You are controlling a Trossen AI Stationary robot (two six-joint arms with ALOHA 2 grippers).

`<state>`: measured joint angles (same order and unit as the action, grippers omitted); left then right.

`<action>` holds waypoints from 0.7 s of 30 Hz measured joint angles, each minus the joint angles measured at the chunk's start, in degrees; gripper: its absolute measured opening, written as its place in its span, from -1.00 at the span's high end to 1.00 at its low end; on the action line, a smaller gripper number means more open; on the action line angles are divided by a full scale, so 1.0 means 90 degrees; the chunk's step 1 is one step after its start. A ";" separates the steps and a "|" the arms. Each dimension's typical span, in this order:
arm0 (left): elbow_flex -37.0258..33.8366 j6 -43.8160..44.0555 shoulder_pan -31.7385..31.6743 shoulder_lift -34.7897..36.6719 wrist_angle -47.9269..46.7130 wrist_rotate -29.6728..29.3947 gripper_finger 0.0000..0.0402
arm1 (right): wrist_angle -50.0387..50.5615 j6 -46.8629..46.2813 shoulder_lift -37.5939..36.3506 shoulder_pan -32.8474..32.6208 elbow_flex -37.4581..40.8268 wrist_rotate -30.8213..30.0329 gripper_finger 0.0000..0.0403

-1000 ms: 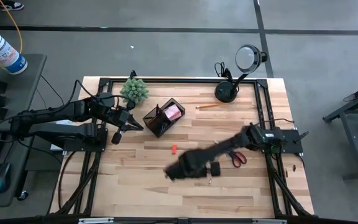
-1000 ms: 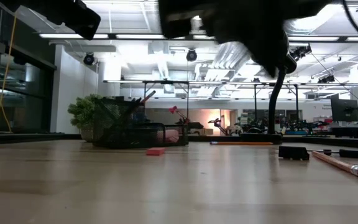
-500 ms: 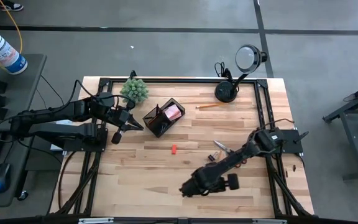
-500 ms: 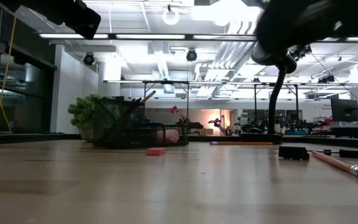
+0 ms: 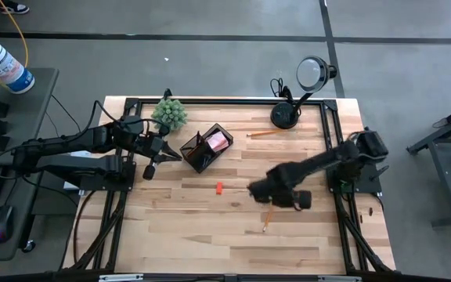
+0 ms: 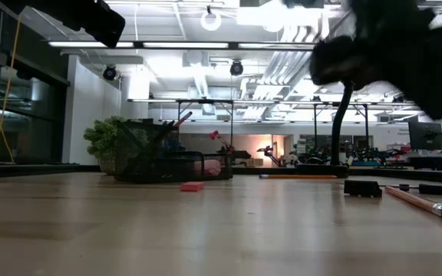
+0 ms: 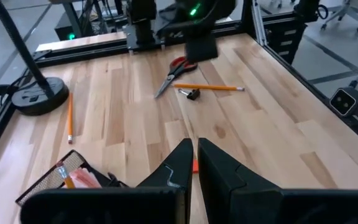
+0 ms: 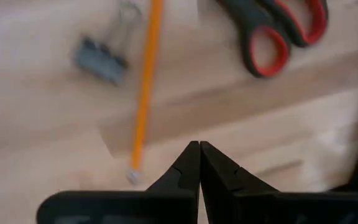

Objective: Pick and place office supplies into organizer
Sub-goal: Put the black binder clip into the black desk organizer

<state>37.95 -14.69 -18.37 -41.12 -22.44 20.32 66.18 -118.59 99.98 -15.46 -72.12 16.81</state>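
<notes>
Over the desk (image 5: 210,227) my right gripper (image 8: 199,163) hangs with jaws together and empty above a pencil (image 8: 145,87), scissors (image 8: 272,31) beside; I judge I'm lining up. Left gripper (image 7: 194,163), jaws together, waits by the organizer (image 5: 204,149).

Table (image 5: 210,235): light wood planks. On it: black organizer (image 5: 204,149) just beyond the left arm's closed jaws; small red-orange block (image 5: 219,187); potted green plant (image 5: 169,113); lamp base (image 5: 284,117); pencil (image 5: 263,134) beside it; second pencil (image 8: 145,81), black binder clip (image 8: 99,59) and red-handled scissors (image 8: 272,31) ahead of the right arm's closed jaws.
</notes>
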 joint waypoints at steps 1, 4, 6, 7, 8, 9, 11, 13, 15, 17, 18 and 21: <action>0.0000 0.0014 0.0000 0.0000 0.0000 -0.0001 0.93 | -0.0039 -0.0002 0.0107 0.0155 -0.0018 -0.0014 1.00; 0.0000 0.0019 0.0002 -0.0001 0.0001 -0.0037 0.93 | -0.0324 0.0006 0.0361 0.0528 -0.0126 -0.0241 1.00; 0.0000 0.0054 0.0000 -0.0002 0.0000 -0.0051 0.93 | -0.0681 0.0006 0.0458 0.0705 -0.0124 -0.0535 1.00; 0.0000 0.0069 0.0000 -0.0002 0.0000 -0.0049 0.93 | -0.0782 0.0008 0.0482 0.0781 -0.0124 -0.0665 1.00; 0.0000 0.0114 0.0000 0.0000 0.0002 -0.0074 0.93 | -0.0905 0.0012 0.0505 0.0853 -0.0126 -0.0801 1.00; 0.0000 0.0131 0.0000 -0.0002 0.0000 -0.0117 0.93 | -0.0999 0.0025 0.0514 0.0923 -0.0126 -0.0925 1.00; 0.0000 0.0162 0.0000 -0.0002 0.0000 -0.0207 0.93 | -0.1105 0.0074 0.0523 0.1024 -0.0126 -0.1190 1.00; 0.0000 0.0163 0.0000 -0.0002 0.0001 -0.0216 0.93 | -0.1096 0.0135 0.0521 0.1100 -0.0117 -0.1358 1.00; 0.0000 0.0172 0.0000 -0.0002 0.0000 -0.0216 0.93 | -0.1026 0.0179 0.0479 0.1131 0.0007 -0.1427 1.00; 0.0000 0.0233 0.0000 -0.0002 0.0000 -0.0209 0.93 | -0.1109 0.0216 0.0344 0.1089 0.0280 -0.1393 1.00; 0.0000 0.0271 0.0002 -0.0002 0.0000 -0.0204 0.93 | -0.1224 0.0234 0.0236 0.1034 0.0443 -0.1384 1.00; 0.0000 0.0343 0.0002 -0.0002 0.0000 -0.0183 0.93 | -0.1527 0.0303 -0.0110 0.0781 0.0814 -0.1334 1.00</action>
<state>37.95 -11.61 -18.35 -41.15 -22.44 18.67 52.43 -115.86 98.99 -8.43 -64.79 4.81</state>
